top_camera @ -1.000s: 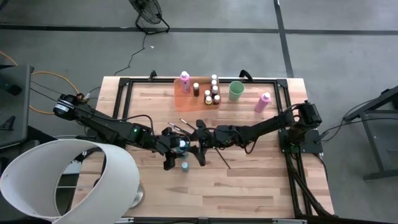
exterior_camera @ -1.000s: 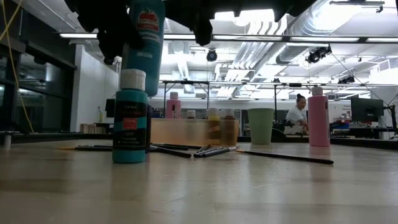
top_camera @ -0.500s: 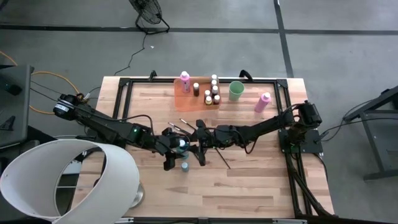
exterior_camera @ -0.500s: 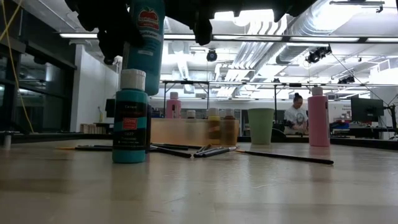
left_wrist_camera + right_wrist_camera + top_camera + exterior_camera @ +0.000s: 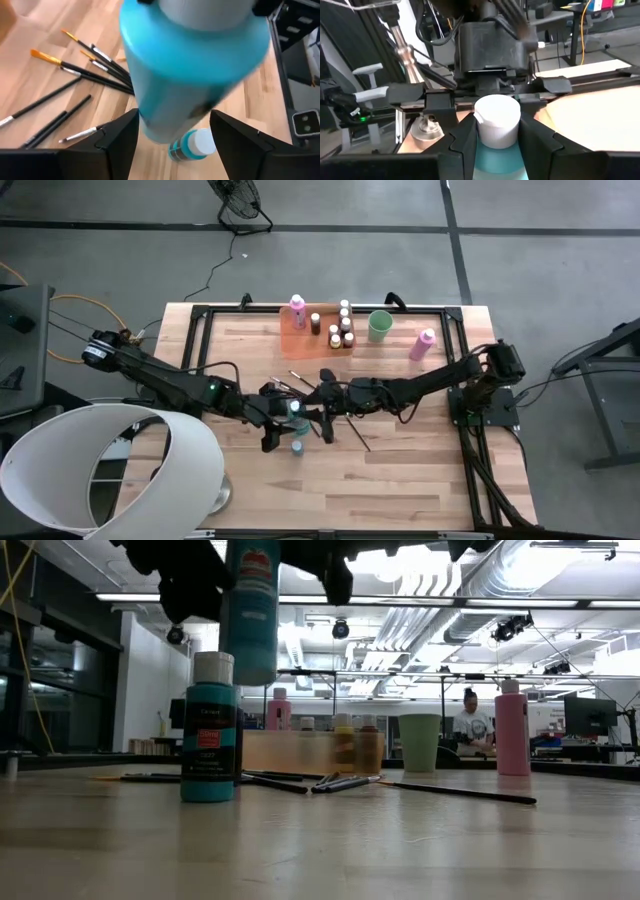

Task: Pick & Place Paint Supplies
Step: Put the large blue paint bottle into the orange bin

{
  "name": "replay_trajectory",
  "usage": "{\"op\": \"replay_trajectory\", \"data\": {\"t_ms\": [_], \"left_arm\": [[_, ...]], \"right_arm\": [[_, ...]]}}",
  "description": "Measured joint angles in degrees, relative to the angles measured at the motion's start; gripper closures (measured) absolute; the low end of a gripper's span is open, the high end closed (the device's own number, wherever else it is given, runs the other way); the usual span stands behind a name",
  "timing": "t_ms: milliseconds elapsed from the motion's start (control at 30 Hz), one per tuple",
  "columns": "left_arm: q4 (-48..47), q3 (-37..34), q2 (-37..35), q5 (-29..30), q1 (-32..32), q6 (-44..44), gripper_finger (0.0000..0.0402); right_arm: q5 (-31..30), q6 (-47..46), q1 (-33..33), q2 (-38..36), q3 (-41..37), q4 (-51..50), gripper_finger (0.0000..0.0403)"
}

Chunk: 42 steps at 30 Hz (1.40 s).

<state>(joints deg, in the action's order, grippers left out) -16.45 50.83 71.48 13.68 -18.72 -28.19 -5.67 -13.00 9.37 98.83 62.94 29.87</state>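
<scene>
The raised teal paint bottle has slid sideways since a second ago, away from the standing teal bottle on the desk. My right pincer clamps its white cap; my left pincer has spread, fingers clear of it.

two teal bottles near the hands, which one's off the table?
The larger teal white-capped bottle, up in the air with the right hand shut on its cap. The smaller teal bottle stands on the wood tabletop.
</scene>
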Motion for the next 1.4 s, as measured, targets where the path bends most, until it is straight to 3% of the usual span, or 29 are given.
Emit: {"op": "replay_trajectory", "data": {"t_ms": [333, 800, 933, 1133, 1400], "left_arm": [[0.0, 0.0, -5.3, 5.9, 0.0, -0.8, 0.0163], [0.8, -0.1, -9.3, 23.9, 1.0, -3.6, 0.0163], [1.3, -0.1, -9.5, 24.3, 3.7, -3.4, 0.0163], [1.5, -0.1, -9.4, 21.6, 7.8, -3.3, 0.0163], [1.3, -0.1, -9.4, 20.9, 13.1, 4.2, 0.0163]], "right_arm": [[-3.4, 2.8, -2.1, -8.4, 0.0, -7.2, 0.0291], [-2.4, 9.6, -14.2, -13.9, 0.0, -10.3, 0.0291], [0.2, 13.1, -18.8, -13.4, 0.0, -10.3, 0.029], [-0.4, 16.0, -26.7, -12.9, 0.0, -10.0, 0.0289], [-0.3, 16.0, -34.4, -7.3, 0.0, -4.3, 0.0289]]}}
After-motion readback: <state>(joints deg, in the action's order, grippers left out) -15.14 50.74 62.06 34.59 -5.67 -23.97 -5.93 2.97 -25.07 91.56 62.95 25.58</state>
